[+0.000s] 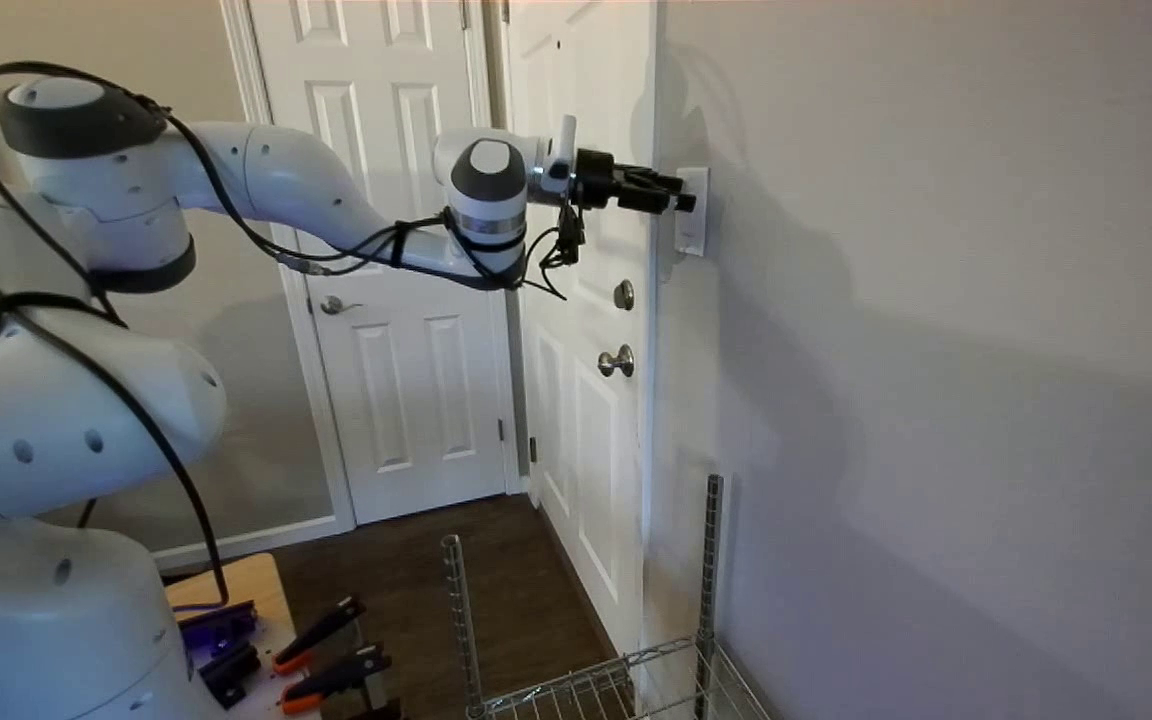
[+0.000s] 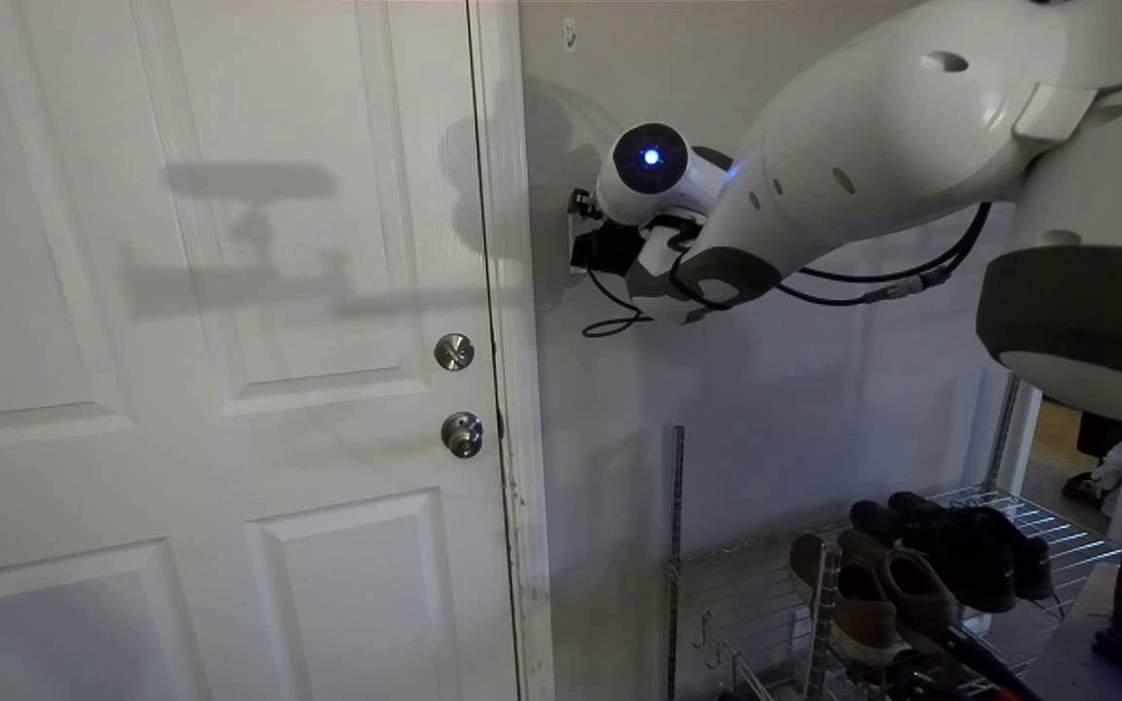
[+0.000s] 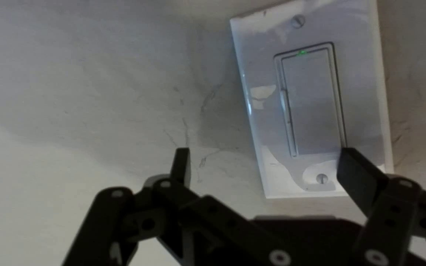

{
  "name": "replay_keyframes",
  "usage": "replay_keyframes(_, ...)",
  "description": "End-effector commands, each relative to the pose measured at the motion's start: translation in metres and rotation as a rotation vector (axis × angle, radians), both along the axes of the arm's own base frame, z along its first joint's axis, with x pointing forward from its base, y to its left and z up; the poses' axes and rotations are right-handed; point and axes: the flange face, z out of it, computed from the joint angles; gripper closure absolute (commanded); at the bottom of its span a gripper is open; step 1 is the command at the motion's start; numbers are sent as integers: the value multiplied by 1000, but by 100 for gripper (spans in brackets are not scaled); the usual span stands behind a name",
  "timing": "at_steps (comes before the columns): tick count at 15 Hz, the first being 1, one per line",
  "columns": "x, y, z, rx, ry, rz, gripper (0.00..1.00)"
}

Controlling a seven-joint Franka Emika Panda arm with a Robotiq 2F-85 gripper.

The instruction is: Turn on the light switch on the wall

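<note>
Light switch (image 3: 314,105): white, rectangular, green light (image 3: 301,53) glowing near top; fingers (image 3: 361,181) spread apart.

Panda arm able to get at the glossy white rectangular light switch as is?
Likely yes: one fingertip of the open black two-fingered tool overlaps the light switch in the wrist view, with nothing else visible between; contact itself unclear.

The white light switch (image 3: 311,101) is sitting flat against the wall (image 1: 986,300) — an upright rectangular plate framing a smooth, tall paddle. A tiny green light is glowing at the paddle's top edge, and slotted screws are showing above and below it. In the wrist view the plate's lower right corner is being hidden. The pale grey wall is carrying broad shadows.
</note>
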Motion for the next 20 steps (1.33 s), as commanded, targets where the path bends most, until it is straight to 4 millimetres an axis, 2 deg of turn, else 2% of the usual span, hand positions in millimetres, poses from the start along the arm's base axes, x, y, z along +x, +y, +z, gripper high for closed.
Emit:
replay_keyframes(1,-20,-7,-2,10,19,-15,0)
replay_keyframes(4,-37,-2,-1,18,3,-10,0)
replay_keyframes(8,-43,3,1,20,4,-5,0)
replay_keyframes(16,-22,-16,3,33,8,-40,0)
replay_keyframes(20,-9,-14,2,20,13,-40,0)
